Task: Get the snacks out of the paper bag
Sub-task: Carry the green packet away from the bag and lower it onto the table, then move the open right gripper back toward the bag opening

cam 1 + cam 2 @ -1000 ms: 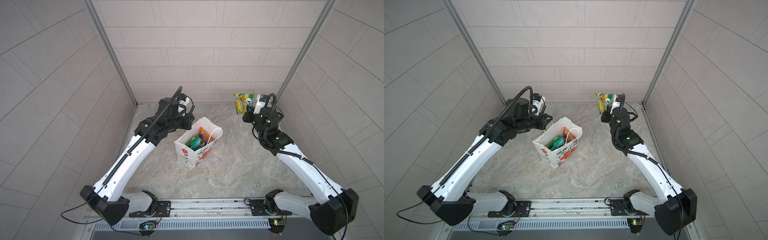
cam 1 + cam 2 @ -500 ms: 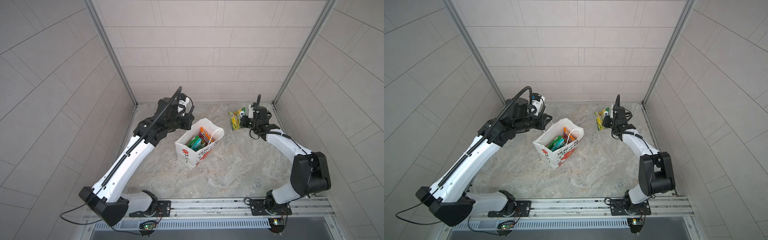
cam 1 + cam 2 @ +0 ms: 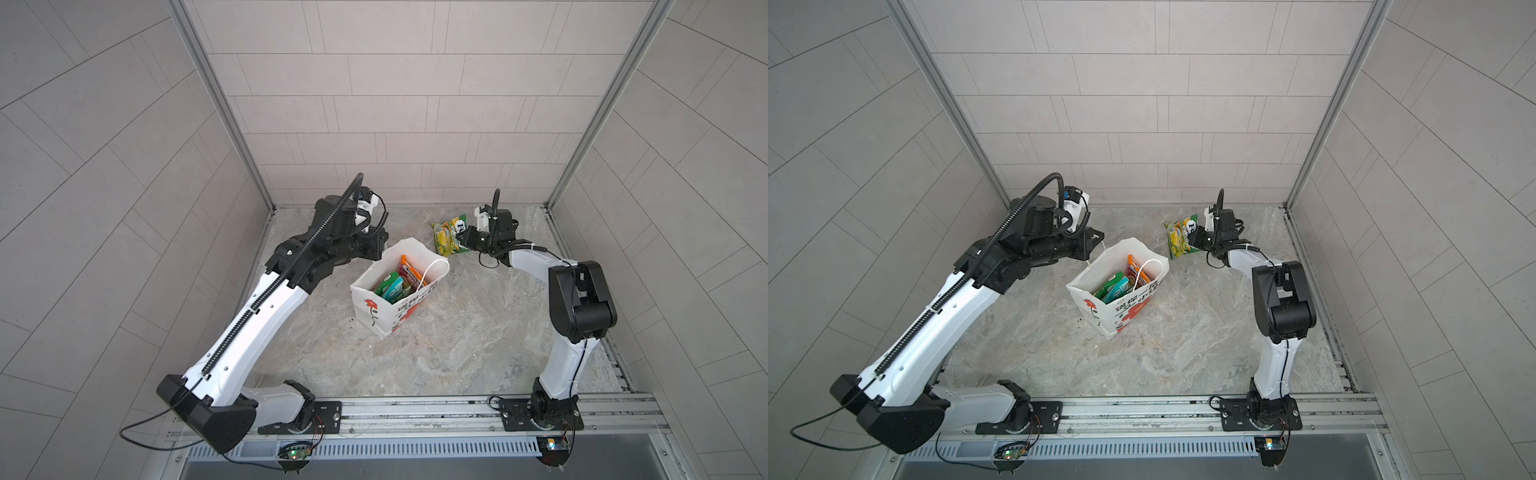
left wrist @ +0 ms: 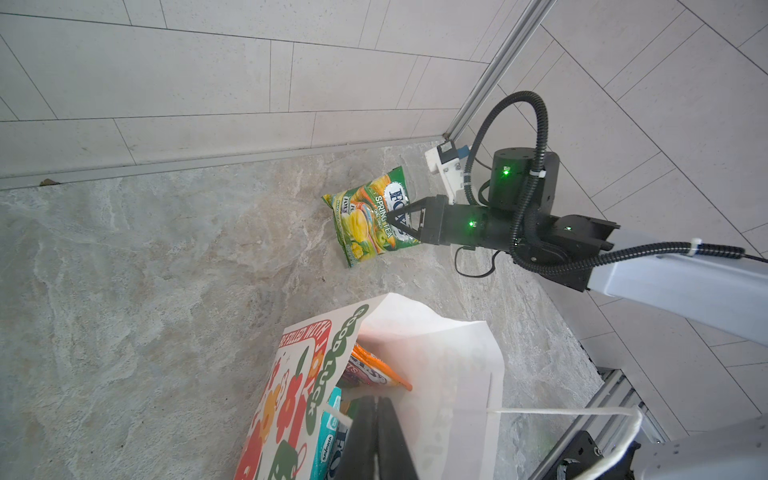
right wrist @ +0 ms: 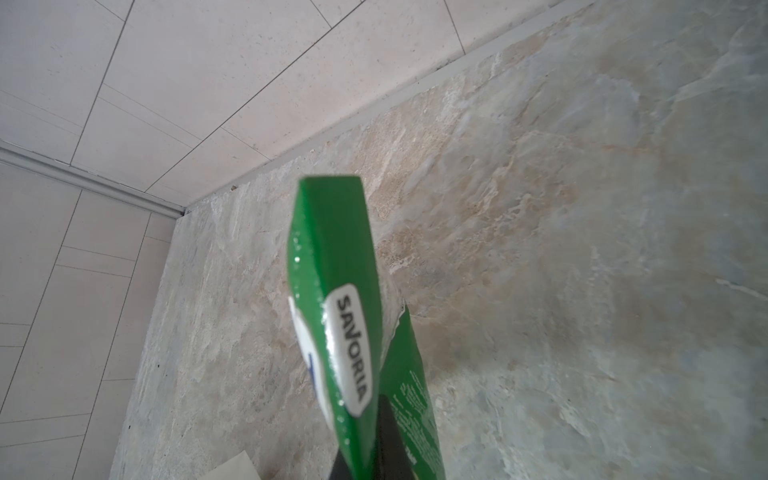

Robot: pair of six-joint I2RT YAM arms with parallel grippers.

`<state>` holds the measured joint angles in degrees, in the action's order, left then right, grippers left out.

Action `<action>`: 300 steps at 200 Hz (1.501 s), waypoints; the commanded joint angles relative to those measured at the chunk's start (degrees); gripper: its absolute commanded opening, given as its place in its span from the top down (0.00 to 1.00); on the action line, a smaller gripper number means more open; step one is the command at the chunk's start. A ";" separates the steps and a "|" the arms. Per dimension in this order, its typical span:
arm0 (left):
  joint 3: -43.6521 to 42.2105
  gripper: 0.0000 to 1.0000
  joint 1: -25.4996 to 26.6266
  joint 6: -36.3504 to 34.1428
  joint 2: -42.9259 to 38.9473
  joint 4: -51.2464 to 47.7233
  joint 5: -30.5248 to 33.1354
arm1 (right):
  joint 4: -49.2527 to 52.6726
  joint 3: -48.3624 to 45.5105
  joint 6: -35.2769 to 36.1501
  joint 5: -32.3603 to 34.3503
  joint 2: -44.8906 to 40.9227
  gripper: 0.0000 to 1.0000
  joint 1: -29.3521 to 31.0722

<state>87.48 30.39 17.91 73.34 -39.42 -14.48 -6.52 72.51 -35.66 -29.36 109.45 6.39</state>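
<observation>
Left wrist view: my right gripper [image 4: 392,218] pinches the green-yellow packet [image 4: 365,220] down at the desk [image 4: 166,291] near the back wall, and that glossy film could slip early. My left gripper [image 4: 376,415] pinches the paper bag [image 4: 436,353] by its rim; one tug and it tips!

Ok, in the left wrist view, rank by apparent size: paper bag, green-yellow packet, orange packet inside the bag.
1. paper bag: largest, but nearest the camera and cropped by the frame.
2. green-yellow packet: farther off.
3. orange packet: only a corner shows.
</observation>
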 commanded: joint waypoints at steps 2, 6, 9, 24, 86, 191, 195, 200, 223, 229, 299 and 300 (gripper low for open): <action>0.41 1.00 0.19 -1.18 -2.52 2.15 -0.21 | -1.59 3.02 -0.54 -1.66 2.48 1.00 -0.71; 0.43 1.00 0.16 -1.34 -2.57 2.07 -0.06 | -1.29 3.32 -0.27 -1.49 2.94 1.00 -0.81; 0.41 1.00 0.11 -1.43 -2.59 1.98 0.04 | -0.90 3.60 -0.07 -1.32 3.25 1.00 -0.96; 0.41 1.00 0.11 -1.91 -2.67 1.89 1.04 | 1.34 4.89 1.02 -0.77 4.63 1.00 -1.45; 0.76 1.00 -0.33 -2.84 -2.62 2.83 1.72 | 7.00 7.33 5.37 4.44 7.26 1.00 -3.09; 0.59 1.00 -2.30 -4.29 -1.88 6.00 -0.03 | 14.74 3.62 9.92 14.33 -1.44 0.41 -3.87; 0.51 1.00 -2.43 -4.28 -1.89 6.29 0.01 | 14.70 2.92 10.01 14.49 -2.49 0.41 -3.85; 0.43 1.00 -2.48 -4.41 -1.89 6.65 0.04 | 14.56 2.07 10.25 14.51 -3.61 0.40 -3.84; 0.73 1.00 -3.16 -5.18 -1.78 8.00 0.76 | 14.02 -2.86 10.21 12.56 -9.90 0.40 -3.76; 1.07 1.00 -3.52 -5.45 -1.60 8.25 0.54 | 13.65 -4.49 9.94 11.56 -11.55 0.40 -3.72; 4.29 1.00 -5.30 -7.48 1.21 11.23 0.42 | 9.31 -23.28 7.24 4.86 -25.29 0.40 6.67; 4.33 1.00 -5.28 -7.51 1.24 11.26 0.42 | 9.24 -23.42 7.21 4.81 -25.36 0.40 6.95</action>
<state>88.05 25.54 11.70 75.02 -35.59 -13.78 4.01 53.39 -27.24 -22.13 86.85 8.45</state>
